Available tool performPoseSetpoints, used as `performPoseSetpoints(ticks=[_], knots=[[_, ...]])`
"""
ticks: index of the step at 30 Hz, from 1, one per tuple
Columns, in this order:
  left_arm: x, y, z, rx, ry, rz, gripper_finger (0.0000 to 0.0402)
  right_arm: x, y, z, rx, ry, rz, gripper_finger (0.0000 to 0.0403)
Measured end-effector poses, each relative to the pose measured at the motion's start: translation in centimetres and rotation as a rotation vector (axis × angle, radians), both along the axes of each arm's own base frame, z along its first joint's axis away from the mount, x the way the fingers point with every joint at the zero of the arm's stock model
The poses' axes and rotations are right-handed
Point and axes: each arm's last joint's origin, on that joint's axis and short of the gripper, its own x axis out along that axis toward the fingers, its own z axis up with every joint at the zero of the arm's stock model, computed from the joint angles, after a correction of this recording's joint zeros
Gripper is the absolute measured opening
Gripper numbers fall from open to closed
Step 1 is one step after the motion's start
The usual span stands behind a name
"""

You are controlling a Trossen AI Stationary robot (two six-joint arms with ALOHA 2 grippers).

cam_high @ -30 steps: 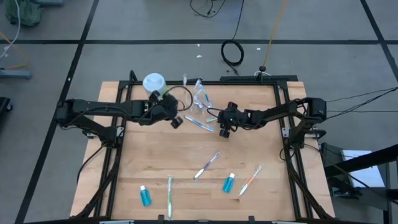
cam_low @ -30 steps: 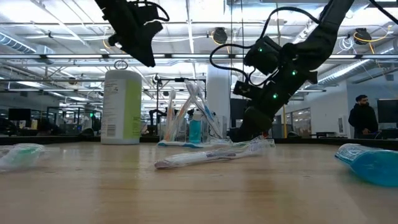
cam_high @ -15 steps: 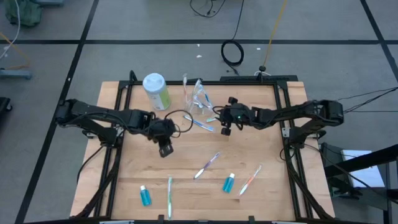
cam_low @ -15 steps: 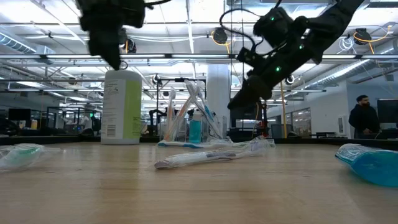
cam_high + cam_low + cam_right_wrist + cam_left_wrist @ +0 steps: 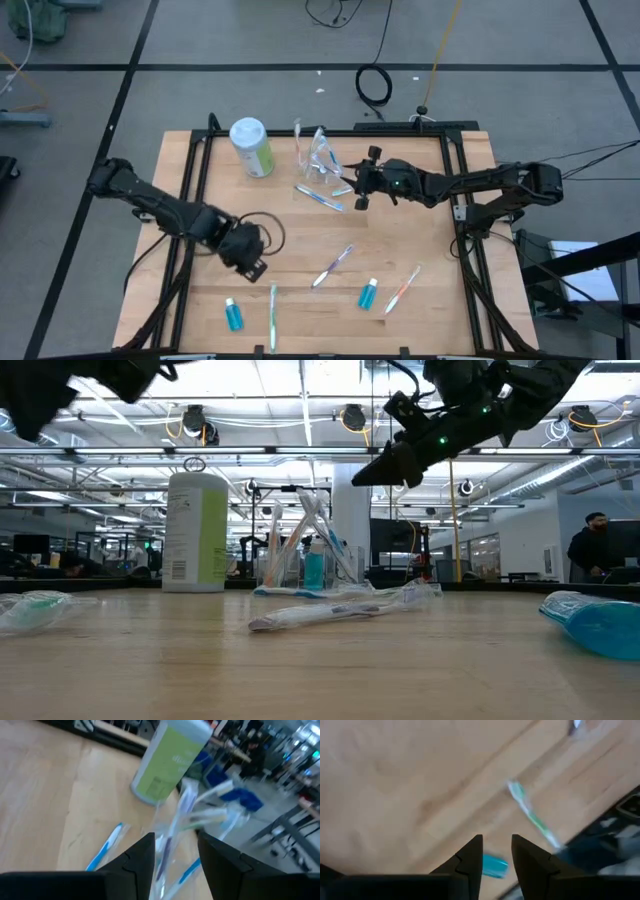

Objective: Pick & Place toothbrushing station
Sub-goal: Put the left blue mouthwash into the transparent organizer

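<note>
The clear cup [image 5: 322,160] stands at the far middle of the table with toothbrushes leaning in it and a blue tube [image 5: 314,570] inside. Loose on the wood lie a blue toothbrush [image 5: 318,198], a purple one [image 5: 332,265], a green one [image 5: 272,315], an orange one [image 5: 402,290] and two blue tubes [image 5: 233,315] [image 5: 368,294]. My left gripper [image 5: 252,268] hangs open over the near left part, pointing down; the left tube [image 5: 494,865] shows past its fingers. My right gripper [image 5: 358,188] is open, held high and about level just right of the cup [image 5: 190,820].
A green-and-white bottle [image 5: 252,147] stands upright at the far left, beside the cup. Black frame rails run along the table's left and right edges. Bare wood lies in the middle, between the two arms.
My left gripper has swung from beside the bottle at the far edge toward the near left of the table, and has turned from slanting to pointing down. My right gripper has risen from just above the blue toothbrush and tipped toward level, facing the cup. No object has moved.
</note>
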Motion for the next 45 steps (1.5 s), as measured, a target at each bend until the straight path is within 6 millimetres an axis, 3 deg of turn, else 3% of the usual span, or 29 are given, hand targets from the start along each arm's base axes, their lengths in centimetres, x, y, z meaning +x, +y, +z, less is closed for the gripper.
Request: performPoseSetpoints(ticks=[8,13,20,33,45], knots=[[-2.1,-4.3,-0.6,-0.047,0.143,0.227,0.0181,0.1,-0.3,0.8,-0.069,-0.060,0.006,0.0141],[-2.6,-6.6,-2.1,-0.013,0.247,0.392,0.0221,0.1,-0.5,0.8,-0.081,-0.052,0.000,0.0141],[-3.0,-9.4,-5.3,0.068,0.392,0.522,0.0218,0.0,-0.6,0.8,-0.081,-0.052,-0.003,0.0141],[-1.9,-11.1,-8.9,0.145,0.377,0.530,0.0203,0.0,-0.6,0.8,-0.011,-0.083,-0.021,0.0141],[-3.4,-11.5,-12.8,0.015,0.333,0.572,0.0202,0.1,-0.4,0.7,0.002,-0.080,-0.014,0.0141]])
